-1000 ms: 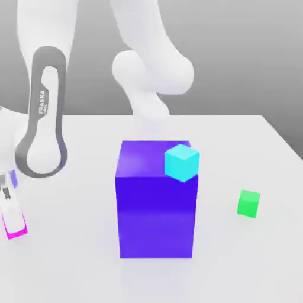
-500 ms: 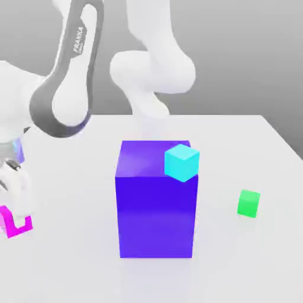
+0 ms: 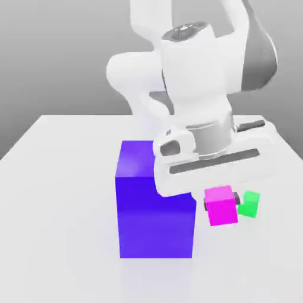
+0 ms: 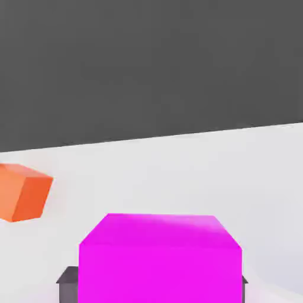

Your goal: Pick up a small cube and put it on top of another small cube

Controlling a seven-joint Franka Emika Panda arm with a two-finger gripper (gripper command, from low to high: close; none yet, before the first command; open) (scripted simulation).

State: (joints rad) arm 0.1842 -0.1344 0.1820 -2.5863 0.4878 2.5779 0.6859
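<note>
The gripper (image 3: 222,200) is pinching the magenta cube (image 3: 221,206), a finger pad on each of two opposite sides, with the cube's lower part jutting out below the fingertips (image 3: 237,198). In the hand view the same cube sits between the two dark pads. Just beside the gripper, toward the exterior view's right, is the green cube (image 3: 250,204), its near edge partly hidden by a fingertip; whether the two touch I cannot tell. Toward the exterior view's left of the gripper stands the big blue-purple block (image 3: 156,216), upright on the white table (image 3: 65,207), its top partly covered by the white hand. In the hand view an orange block (image 4: 23,192) lies on the table, apart from the gripper.
</note>
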